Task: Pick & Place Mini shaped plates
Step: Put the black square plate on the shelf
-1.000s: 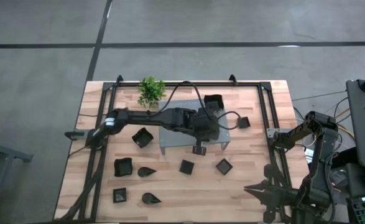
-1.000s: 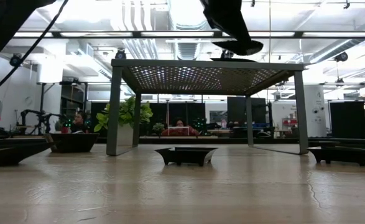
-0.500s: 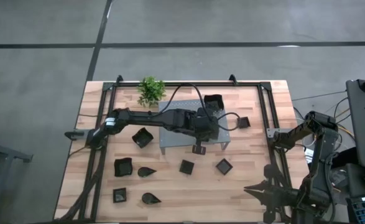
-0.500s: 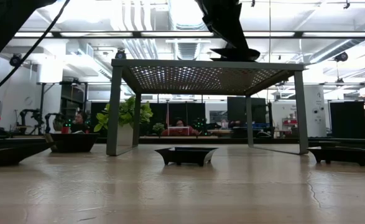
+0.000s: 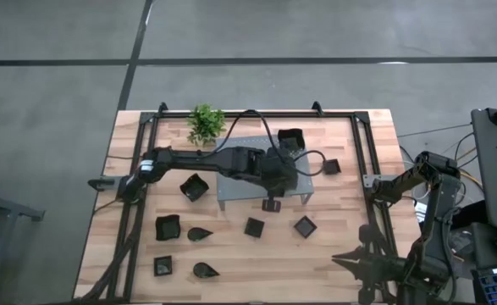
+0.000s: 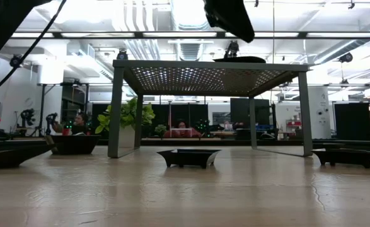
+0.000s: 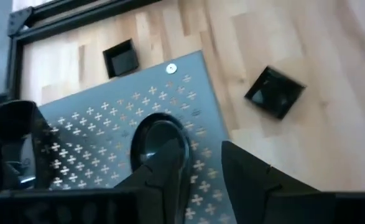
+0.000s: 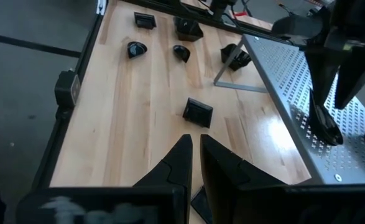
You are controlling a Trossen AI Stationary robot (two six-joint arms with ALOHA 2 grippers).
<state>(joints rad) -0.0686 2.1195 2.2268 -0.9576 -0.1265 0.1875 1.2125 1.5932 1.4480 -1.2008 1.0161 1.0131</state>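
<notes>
A black teardrop-shaped mini plate [image 7: 159, 138] lies flat on top of the grey perforated stand [image 5: 241, 185], also seen as the plate [image 6: 238, 59] in the low view. My left gripper [image 7: 202, 150] hangs open just above it; the low view shows the left gripper [image 6: 230, 20] clear of the plate. Several more black plates lie on the table, square ones [image 5: 255, 226] and teardrop ones [image 5: 200, 233]. My right gripper [image 8: 195, 155] waits shut over the table's right edge, holding nothing.
A small green plant [image 5: 206, 124] stands at the far edge, left of the stand. Square plates sit by the stand's far right corner [image 5: 290, 137], at its right [image 5: 331, 166] and at its near edge [image 5: 272, 203]. A black frame [image 5: 360, 144] runs round the table.
My left gripper has lowered the teardrop plate onto the stand's top, opened and let it go, then risen a little. The plate now rests flat on the stand, clear of the fingers.
</notes>
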